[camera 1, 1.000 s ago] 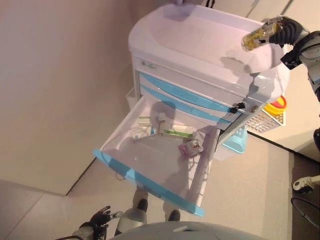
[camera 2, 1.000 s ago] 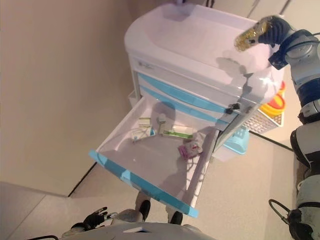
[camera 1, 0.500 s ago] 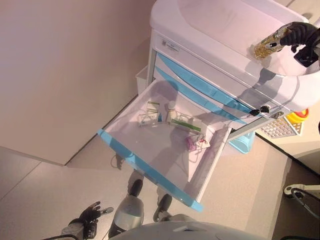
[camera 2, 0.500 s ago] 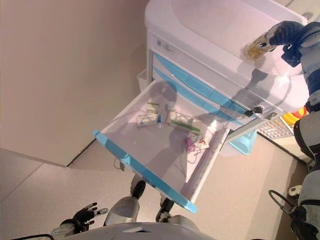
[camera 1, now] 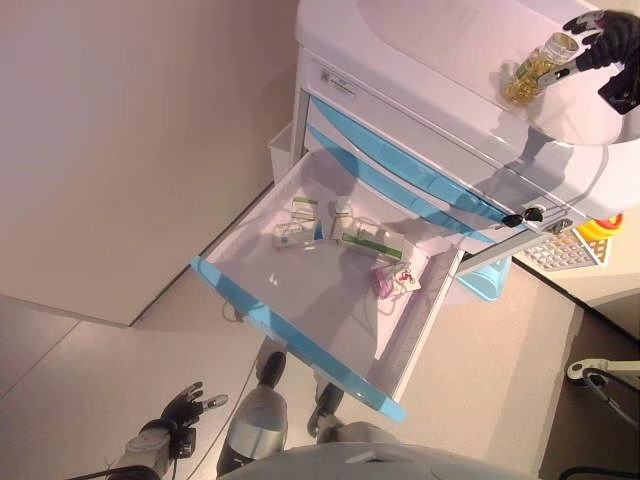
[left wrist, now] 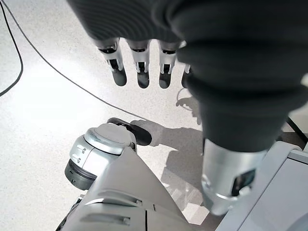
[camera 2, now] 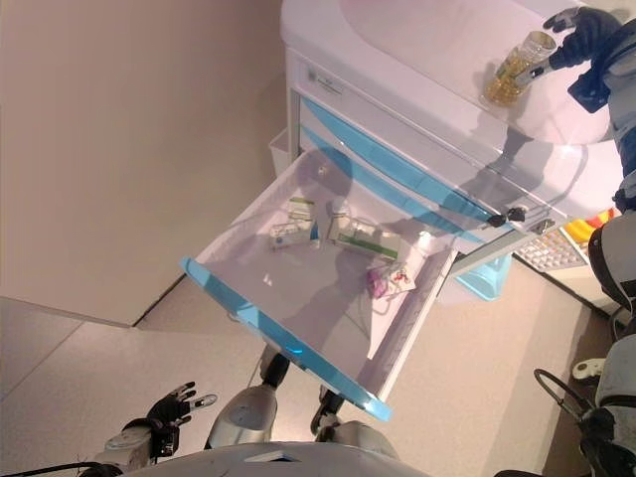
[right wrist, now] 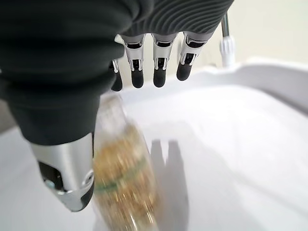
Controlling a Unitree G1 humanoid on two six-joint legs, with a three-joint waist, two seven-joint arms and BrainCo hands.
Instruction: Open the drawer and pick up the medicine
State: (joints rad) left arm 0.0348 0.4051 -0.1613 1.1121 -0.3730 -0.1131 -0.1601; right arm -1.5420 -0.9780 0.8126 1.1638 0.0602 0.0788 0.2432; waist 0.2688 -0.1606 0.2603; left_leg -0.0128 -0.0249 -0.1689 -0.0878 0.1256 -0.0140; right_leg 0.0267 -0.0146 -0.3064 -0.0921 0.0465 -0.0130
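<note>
A clear medicine bottle (camera 1: 535,70) of yellow capsules rests tilted on the white cart top (camera 1: 440,40); it also shows in the right wrist view (right wrist: 122,178). My right hand (camera 1: 605,30) is just to the right of it, with straight fingers (right wrist: 159,62) and the thumb (right wrist: 67,178) beside the bottle, not curled round it. The blue-fronted drawer (camera 1: 290,340) stands pulled out. Inside lie small boxes (camera 1: 298,225), a long green-and-white box (camera 1: 370,240) and a pink packet (camera 1: 395,280). My left hand (camera 1: 185,410) hangs low near the floor, fingers (left wrist: 139,67) relaxed and empty.
Two shut blue-trimmed drawers (camera 1: 400,170) sit above the open one. A white basket (camera 1: 560,250), a yellow container (camera 1: 605,225) and a light-blue bin (camera 1: 480,280) hang on the cart's right side. A beige wall (camera 1: 130,130) stands to the left.
The camera has shifted. My right hand has brought the bottle down onto the cart top and its fingers have straightened off it. The left hand stays low.
</note>
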